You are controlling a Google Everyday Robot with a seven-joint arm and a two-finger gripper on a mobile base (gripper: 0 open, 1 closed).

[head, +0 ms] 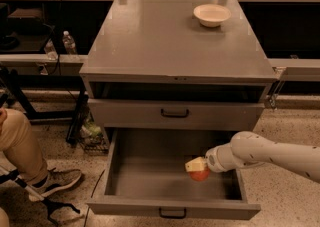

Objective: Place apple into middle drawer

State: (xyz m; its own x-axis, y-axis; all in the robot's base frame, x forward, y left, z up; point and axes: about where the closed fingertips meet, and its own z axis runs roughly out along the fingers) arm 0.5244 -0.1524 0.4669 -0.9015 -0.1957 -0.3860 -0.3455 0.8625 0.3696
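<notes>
The middle drawer (150, 171) is pulled wide open, a deep grey tray with a small black handle on its front. My gripper (196, 165) reaches in from the right on a white arm and is inside the drawer, right of its middle. The reddish-orange apple (200, 174) sits just under the cream fingers (193, 164), low in the tray; I cannot tell if it rests on the drawer floor. The fingers partly cover its top.
A closed grey drawer front with a black handle (175, 113) sits directly above. A white bowl (212, 14) stands on the cabinet top at the back right. A seated person's leg and shoe (30, 161) are at the left. Water bottles (69, 42) stand at the back left.
</notes>
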